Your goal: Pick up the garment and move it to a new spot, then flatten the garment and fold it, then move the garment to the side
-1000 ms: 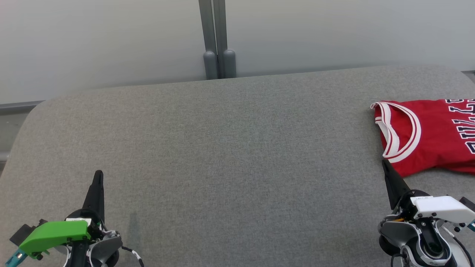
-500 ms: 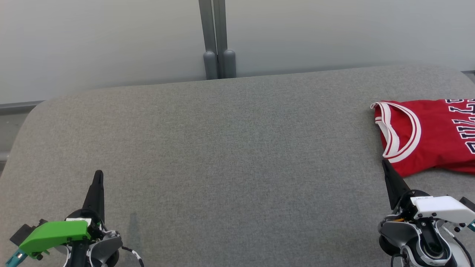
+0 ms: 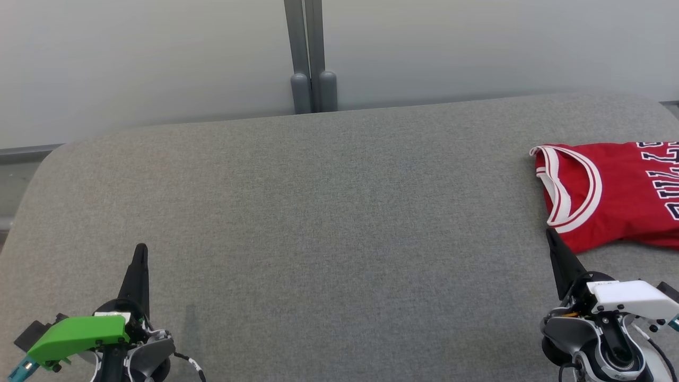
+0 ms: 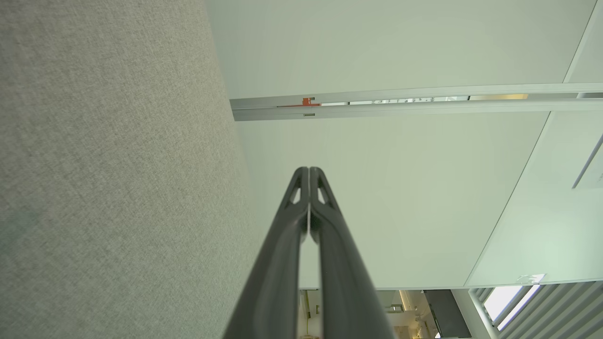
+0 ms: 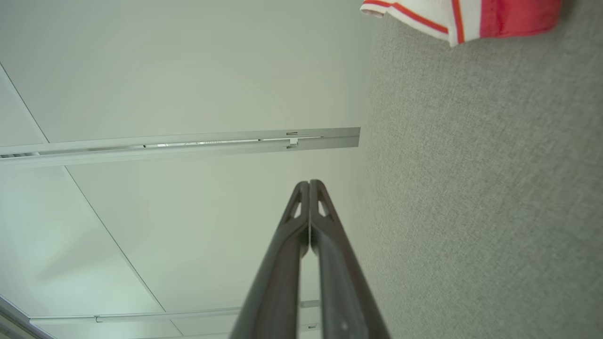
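Observation:
The garment [image 3: 620, 191] is a red jersey with white trim and dark lettering, lying folded at the right edge of the grey padded table [image 3: 329, 223]; part of it runs out of the head view. Its white-trimmed corner [image 5: 452, 16] shows at the top of the right wrist view. My right gripper [image 3: 549, 233] is shut and empty, its tip just in front of the jersey's near edge; its fingers [image 5: 309, 184] meet at the tip. My left gripper [image 3: 140, 249] is shut and empty at the lower left, far from the jersey, fingers pressed together [image 4: 309, 170].
A pale wall [image 3: 159, 63] with a grey vertical post [image 3: 312, 58] stands right behind the table's far edge. The table's corners are rounded, and its grey surface stretches wide between the two grippers.

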Robot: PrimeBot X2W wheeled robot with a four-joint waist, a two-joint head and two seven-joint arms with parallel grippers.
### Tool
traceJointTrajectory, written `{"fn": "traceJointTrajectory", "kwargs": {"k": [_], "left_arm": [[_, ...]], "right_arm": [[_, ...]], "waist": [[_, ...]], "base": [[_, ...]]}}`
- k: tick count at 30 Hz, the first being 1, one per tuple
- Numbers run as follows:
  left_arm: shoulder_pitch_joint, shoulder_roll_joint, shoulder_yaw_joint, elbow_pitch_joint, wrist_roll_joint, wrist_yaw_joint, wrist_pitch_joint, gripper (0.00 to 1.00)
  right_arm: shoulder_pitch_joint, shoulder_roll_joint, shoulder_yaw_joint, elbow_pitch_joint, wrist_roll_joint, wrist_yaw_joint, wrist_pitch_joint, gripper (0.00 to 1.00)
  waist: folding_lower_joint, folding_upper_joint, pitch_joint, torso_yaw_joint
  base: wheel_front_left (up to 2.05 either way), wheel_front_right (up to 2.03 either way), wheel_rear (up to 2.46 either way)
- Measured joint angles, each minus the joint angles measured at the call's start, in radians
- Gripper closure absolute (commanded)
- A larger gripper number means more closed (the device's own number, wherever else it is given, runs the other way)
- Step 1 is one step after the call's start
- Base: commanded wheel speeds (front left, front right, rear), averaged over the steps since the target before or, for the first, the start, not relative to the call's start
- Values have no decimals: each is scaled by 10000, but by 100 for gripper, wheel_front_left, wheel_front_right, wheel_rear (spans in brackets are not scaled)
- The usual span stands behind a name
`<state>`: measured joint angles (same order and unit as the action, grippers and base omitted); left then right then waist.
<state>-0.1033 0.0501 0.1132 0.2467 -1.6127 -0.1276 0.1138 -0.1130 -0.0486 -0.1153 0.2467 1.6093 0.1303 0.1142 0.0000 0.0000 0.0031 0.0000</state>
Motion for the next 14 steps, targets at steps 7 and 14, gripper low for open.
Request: {"fn": "traceJointTrajectory", "kwargs": {"k": [7,14], "left_arm": [[0,0,0,0,0,0,0,100],[0,0,0,0,0,0,0,100]], "right_arm": [[1,0,0,0,0,0,2,100],[1,0,2,0,0,0,0,100]], "waist": [[0,0,0,0],[0,0,0,0]], "base": [[0,0,0],[0,0,0]]}}
